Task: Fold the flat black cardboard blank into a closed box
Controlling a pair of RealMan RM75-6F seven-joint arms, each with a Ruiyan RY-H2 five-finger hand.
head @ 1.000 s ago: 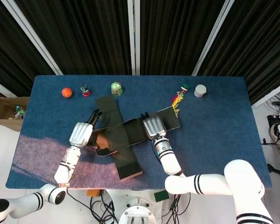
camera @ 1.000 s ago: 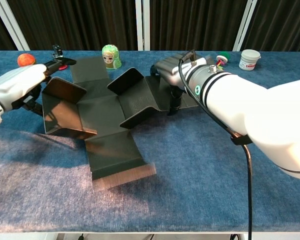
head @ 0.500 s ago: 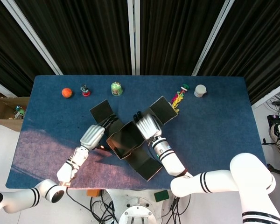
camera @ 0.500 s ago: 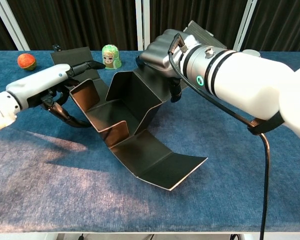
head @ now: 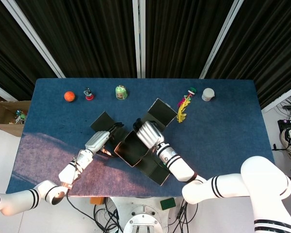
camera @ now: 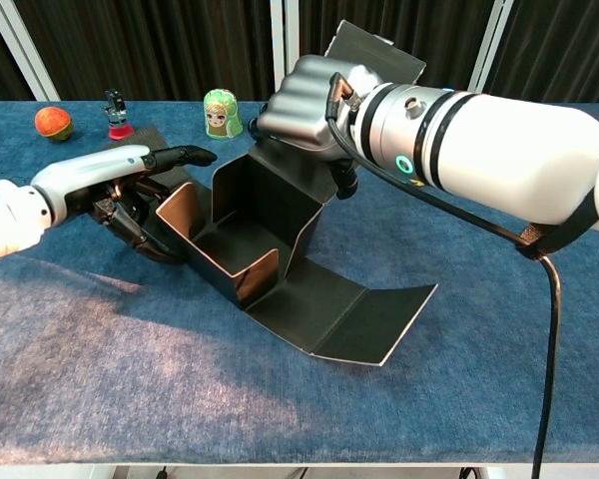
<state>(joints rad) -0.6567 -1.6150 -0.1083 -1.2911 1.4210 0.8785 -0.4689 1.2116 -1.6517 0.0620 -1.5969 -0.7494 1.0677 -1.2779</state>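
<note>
The black cardboard blank (head: 134, 149) (camera: 248, 228) stands half folded on the blue table (head: 223, 126), its walls raised into an open tray. One long flap (camera: 351, 317) lies flat toward the front, and another flap (camera: 377, 52) sticks up behind my right hand. My right hand (head: 146, 133) (camera: 305, 92) grips the top edge of the back wall, fingers curled over it. At the blank's left side is my left hand (head: 98, 141) (camera: 122, 182), holding it with one finger stretched over the top and the others curled against the outer left wall and side flap (head: 103, 120).
Along the far edge of the table stand an orange ball (head: 69, 96) (camera: 52, 122), a small figurine (head: 88, 93) (camera: 116, 108), a green doll (head: 121, 91) (camera: 220, 112), a colourful toy (head: 184, 104) and a white cup (head: 208, 94).
The blank went from nearly flat to a raised tray shape. My right hand lifted and turned the back wall up and leftward. My left hand slid in against the left wall.
</note>
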